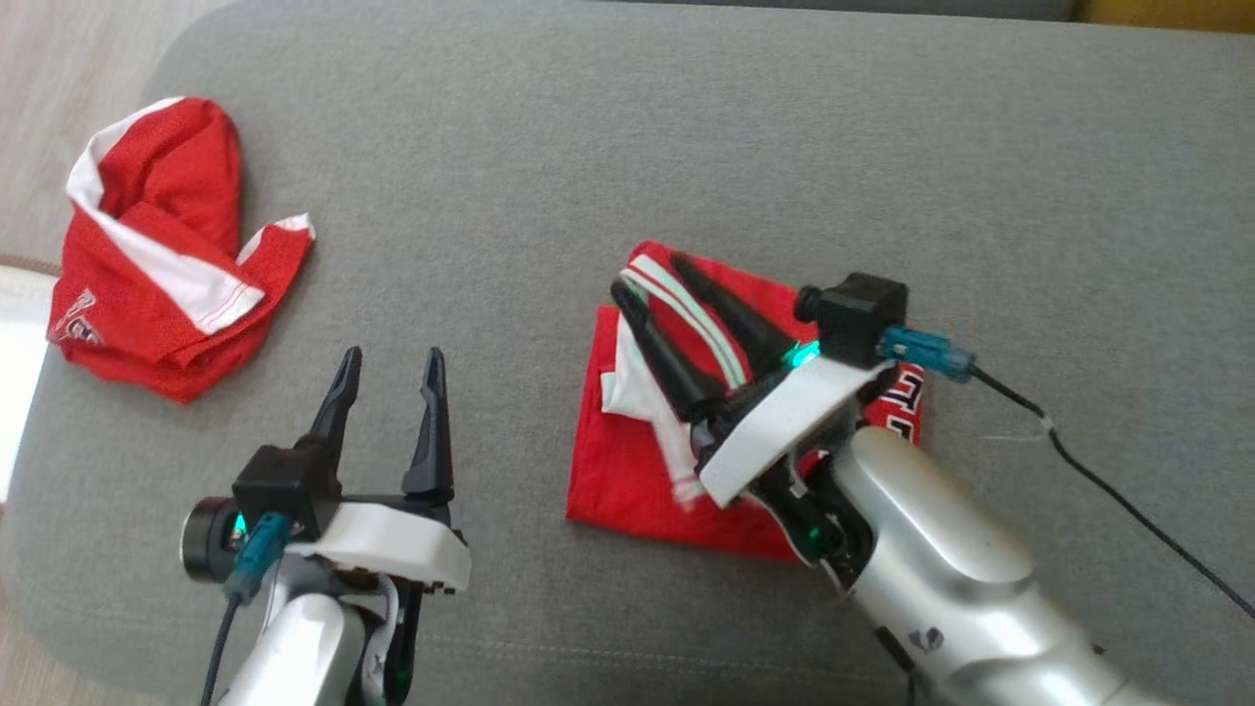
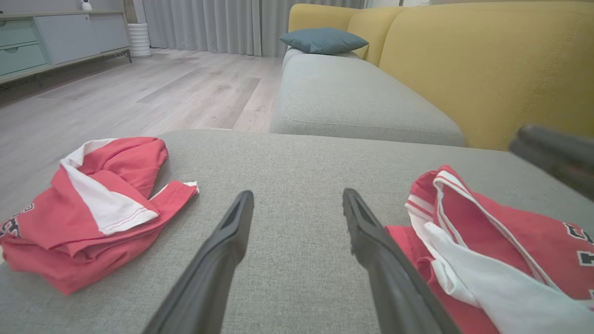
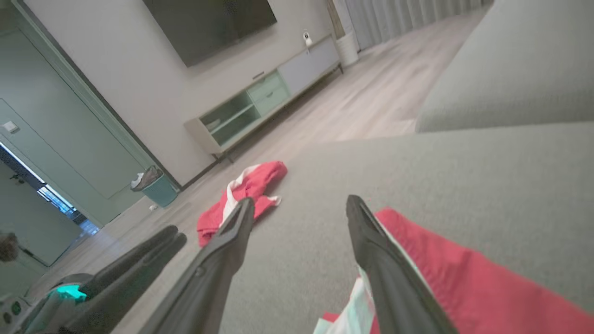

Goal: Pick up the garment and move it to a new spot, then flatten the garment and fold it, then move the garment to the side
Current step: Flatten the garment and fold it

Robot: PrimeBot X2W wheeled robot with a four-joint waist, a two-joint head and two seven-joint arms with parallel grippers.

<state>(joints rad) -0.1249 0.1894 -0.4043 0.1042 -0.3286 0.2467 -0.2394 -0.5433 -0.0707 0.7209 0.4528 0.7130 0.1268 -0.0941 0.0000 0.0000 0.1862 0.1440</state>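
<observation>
Two red-and-white garments lie on the grey cushion (image 1: pixel 588 147). The folded garment (image 1: pixel 627 480) sits as a rough square, with white-striped trim and a white panel showing on its upper face and black-and-white lettering along its right edge. Directly over it hangs the right gripper (image 1: pixel 652 275), angled toward its far left corner; the jaws stand well apart and hold nothing, and the fingers are clear of the cloth. Just left of the folded garment, over bare cushion, is the left gripper (image 1: pixel 392 355), its jaws also spread wide and empty. Farther left of the folded garment, well apart from it and near the cushion's edge, lies the crumpled garment (image 1: pixel 157 265), bunched in a heap with a white band across it. To the right of the folded garment a thin black cable (image 1: pixel 1128 490) hangs above the cushion. Beyond the folded garment, in the left wrist view, rises a yellow sofa back (image 2: pixel 487 69) with a blue pillow (image 2: pixel 322 40).
</observation>
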